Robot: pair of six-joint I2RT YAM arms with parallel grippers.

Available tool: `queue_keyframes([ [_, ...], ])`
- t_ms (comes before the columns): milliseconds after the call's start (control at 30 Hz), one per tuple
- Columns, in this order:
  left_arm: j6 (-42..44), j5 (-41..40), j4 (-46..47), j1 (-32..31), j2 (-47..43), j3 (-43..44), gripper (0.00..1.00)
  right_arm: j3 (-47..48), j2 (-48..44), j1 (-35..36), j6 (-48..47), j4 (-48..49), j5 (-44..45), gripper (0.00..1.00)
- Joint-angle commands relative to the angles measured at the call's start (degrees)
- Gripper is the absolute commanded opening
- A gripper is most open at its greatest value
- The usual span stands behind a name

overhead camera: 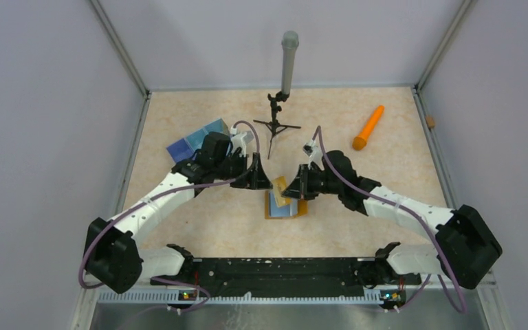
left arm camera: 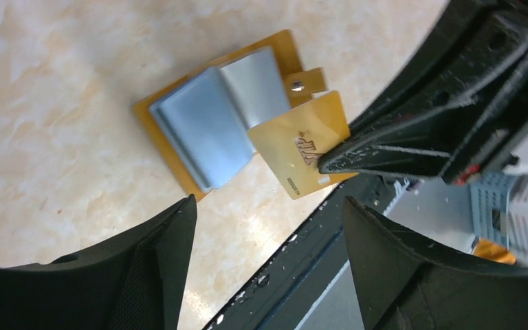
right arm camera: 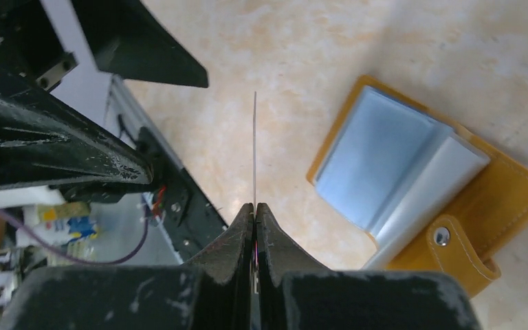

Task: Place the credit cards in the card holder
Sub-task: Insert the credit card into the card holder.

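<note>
A golden-yellow card (left arm camera: 302, 148) is pinched at one edge by the right gripper (right arm camera: 254, 206), whose jaws are closed tight on it. The card is lifted above the table (overhead camera: 199, 213), near the snap tab of the card holder (left arm camera: 210, 130). The holder lies open and flat in the middle of the table, its grey-blue pockets facing up. The left gripper (left arm camera: 269, 203) hangs just beside it, jaws spread wide and holding nothing. Farther back are a blue tray (overhead camera: 196, 141), a small stand (overhead camera: 275, 127) and an orange stick (overhead camera: 369, 127).
</note>
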Motion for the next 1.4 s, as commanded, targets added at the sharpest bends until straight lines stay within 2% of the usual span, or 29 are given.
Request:
queue_keyframes([
  [0,-9.65,-11.52,7.97,-1.21,-0.03,-4.97,0.78,2.17,2.97,5.37,5.77,-1.90,18.38,0.00],
  [100,-13.06,-14.87,11.21,-2.35,-0.37,-8.24,0.73,2.49,5.01,7.52,8.08,-2.76,24.15,0.00],
  [233,-17.63,-15.73,16.99,-3.55,1.83,-13.19,0.69,2.78,7.89,7.71,8.33,-4.92,26.34,0.00],
  [433,-19.52,-18.10,20.34,-7.76,9.23,-13.18,0.65,0.00,8.12,7.71,9.68,-4.95,27.68,0.00],
  [900,-17.62,-25.38,17.15,-11.81,21.33,-9.03,0.62,-4.69,7.68,7.65,11.72,-4.61,30.22,0.00],
  [1200,-16.13,-30.50,11.97,-12.71,24.35,-7.82,0.43,-9.94,6.23,5.76,15.83,0.57,28.12,0.00],
  [1367,-15.82,-31.33,10.70,-13.37,24.68,-7.91,0.38,-15.34,3.21,4.52,20.29,4.12,28.37,0.00],
])
